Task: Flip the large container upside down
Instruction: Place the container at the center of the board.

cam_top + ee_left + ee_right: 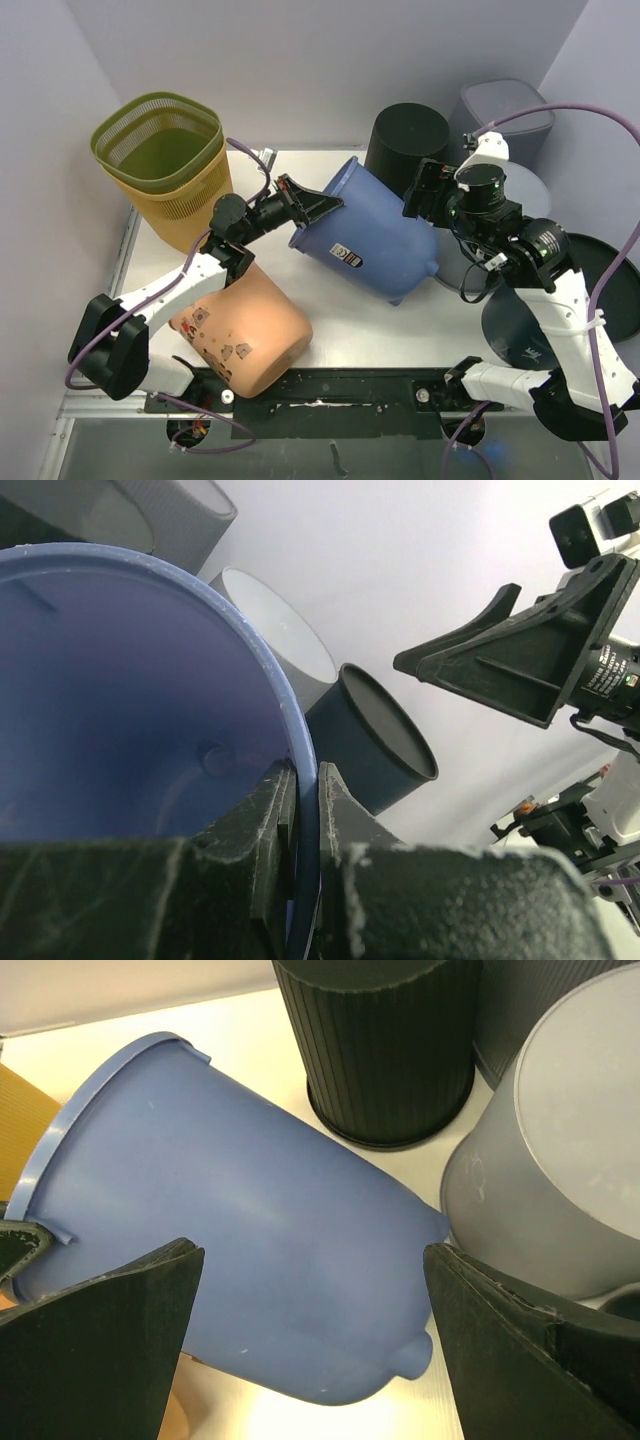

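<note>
top external: blue container [370,240] tipped on its side over the table [400,335], mouth toward the left arm, base toward the right arm
left gripper [300,203]: clamped on the blue container's rim, one finger inside and one outside in the left wrist view
right gripper [425,190]: jaws spread wide above the container's base end, holding nothing
behind: black bin [405,140], grey bin [505,110]
left side: green basket [160,145] nested in yellow basket [185,210]; orange pot [250,335] lying on its side
</note>
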Tool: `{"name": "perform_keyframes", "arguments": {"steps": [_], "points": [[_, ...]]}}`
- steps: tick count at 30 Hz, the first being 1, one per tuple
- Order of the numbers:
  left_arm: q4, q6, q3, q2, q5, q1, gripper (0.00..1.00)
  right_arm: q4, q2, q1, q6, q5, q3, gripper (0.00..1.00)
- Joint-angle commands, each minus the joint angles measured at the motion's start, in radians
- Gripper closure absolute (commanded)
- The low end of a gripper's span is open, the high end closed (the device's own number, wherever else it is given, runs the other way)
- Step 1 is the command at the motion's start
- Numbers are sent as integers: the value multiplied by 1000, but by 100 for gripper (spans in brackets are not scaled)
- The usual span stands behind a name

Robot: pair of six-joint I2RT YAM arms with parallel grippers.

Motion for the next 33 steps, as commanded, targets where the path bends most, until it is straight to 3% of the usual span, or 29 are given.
{"name": "perform_keyframes", "arguments": {"steps": [1, 6, 11, 14, 16, 19, 23, 25, 26, 28, 33], "points": [[85, -30, 15, -9, -1, 14, 100, -20, 2, -17, 26, -43, -34, 2], [-32, -38, 12, 35, 25, 53, 100, -46, -1, -21, 94, -108, -141, 2], [-47, -86, 1, 108, 117, 110, 97, -37, -29, -21, 148, -158, -270, 2], [-71, -79, -2, 140, 144, 125, 60, -30, -48, -23, 169, -152, -302, 2], [-138, -21, 12, 149, 148, 125, 47, -32, -53, -24, 172, -146, -312, 2], [-325, 136, 67, 144, 136, 126, 40, -45, -51, -24, 176, -137, -321, 3], [-619, 366, 174, 128, 66, 127, 37, -59, -57, -25, 185, -127, -339, 2], [-717, 397, 213, 120, 54, 125, 36, -64, -63, -25, 195, -121, -350, 2], [-748, 397, 226, 114, 54, 125, 36, -65, -65, -26, 199, -119, -361, 2], [-785, 540, 239, 106, -6, 125, 36, -59, -71, -26, 205, -117, -377, 3], [-824, 603, 253, 93, -13, 125, 43, -43, -79, -36, 219, -123, -423, 2]]}}
